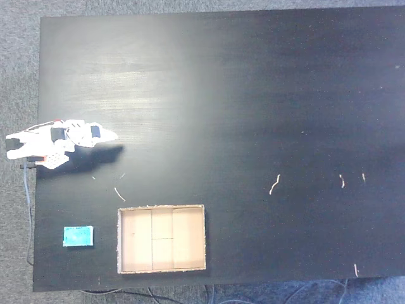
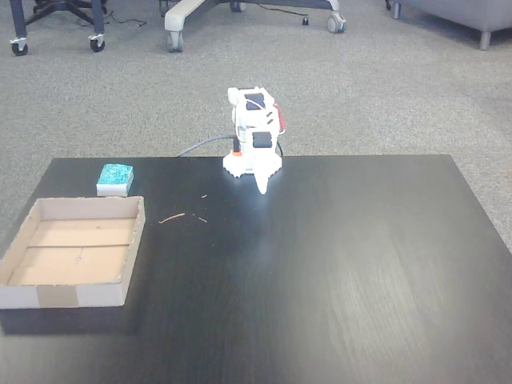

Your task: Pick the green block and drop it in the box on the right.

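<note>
While the white arm sits folded at the black tabletop (image 1: 253, 95) edge, its pincer (image 1: 111, 135) tapers to one closed point, holding nothing. Small teal-green rectangular block (image 1: 78, 235) lies just beside the shallow tan cardboard box (image 1: 162, 208), apart. Thin pale scraps (image 1: 274, 184) dot the surface; a fixed view shows chair casters (image 2: 174, 40) on grey carpet.

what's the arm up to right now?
Nothing is being handled yet. The arm sits folded at the table edge, its tool pointing over the black top with nothing in it; it is shut. The green block lies on the table beside the box, apart from it. The box holds nothing.
</note>
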Robot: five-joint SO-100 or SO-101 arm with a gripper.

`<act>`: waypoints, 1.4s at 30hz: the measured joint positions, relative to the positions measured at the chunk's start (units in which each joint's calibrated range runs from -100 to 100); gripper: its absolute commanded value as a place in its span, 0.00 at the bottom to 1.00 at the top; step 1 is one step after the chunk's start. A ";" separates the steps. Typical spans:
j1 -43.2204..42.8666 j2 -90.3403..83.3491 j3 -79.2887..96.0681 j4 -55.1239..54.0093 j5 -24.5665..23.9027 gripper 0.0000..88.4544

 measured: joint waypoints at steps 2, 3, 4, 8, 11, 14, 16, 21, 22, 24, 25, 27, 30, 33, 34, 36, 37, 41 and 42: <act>0.00 0.00 0.00 0.00 0.00 0.00; 0.00 0.00 0.00 0.00 0.00 0.00; 0.00 0.00 0.00 0.00 0.00 0.00; 0.00 0.00 0.00 0.00 0.00 0.00; 0.00 0.00 0.00 0.00 0.00 0.00; 0.00 0.00 0.00 0.00 0.00 0.00; 0.00 0.00 0.00 0.00 0.00 0.00; 0.00 0.00 0.00 0.00 0.00 0.00; 0.00 0.00 0.00 0.00 0.00 0.00; 0.00 0.00 0.00 0.00 0.00 0.00; 0.00 0.00 0.00 0.00 0.00 0.00; 0.00 0.00 0.00 0.00 0.15 0.00; 0.22 0.00 0.00 -0.08 0.29 0.00; 7.86 0.25 -1.78 -3.38 -0.34 0.00; 12.35 2.92 -5.79 -3.22 -1.42 0.00; 23.58 12.20 -21.18 3.71 -2.83 0.02; 29.87 18.05 -31.24 8.94 -2.98 0.14; 48.88 46.53 -68.18 27.06 -3.66 0.55; 51.20 52.72 -72.45 29.48 -3.91 0.65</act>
